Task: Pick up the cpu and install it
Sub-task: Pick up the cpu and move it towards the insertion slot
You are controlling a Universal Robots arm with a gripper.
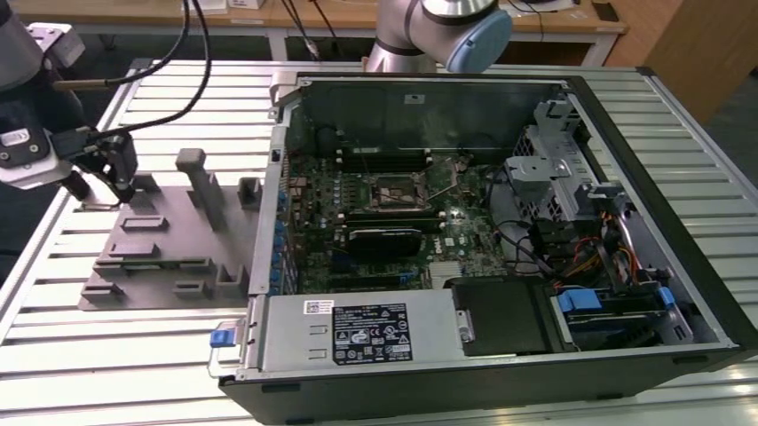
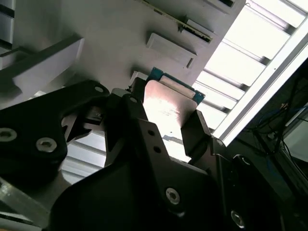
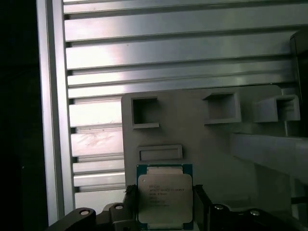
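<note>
While the small flat square cpu (image 3: 165,196) lay with its pale silver metal top upward, we noted that its two opposite green-rimmed edges were already gripped. It sat near one corner of the grey moulded plastic tray (image 3: 216,144), just beside a small rectangular moulding (image 3: 160,153). We could not tell whether it rested on the tray or hung slightly clear of it.

The tray stood on the slatted aluminium bench (image 1: 71,355), at the exterior view's left, just beside the open black computer tower case (image 1: 474,395). The case lay on its side, so the green motherboard (image 1: 468,231) faced up and its square black-framed socket (image 1: 397,191) could be reached from above. The socket was well apart from the cpu.

The black jaws pointed down at the tray's corner in the exterior view. In both wrist views they stood narrowed to the chip's width, one on each side, touching its opposite edges. We judged them closed on the cpu, with nothing else held. By our reading, the pick-up was in hand and the install not yet begun.
</note>
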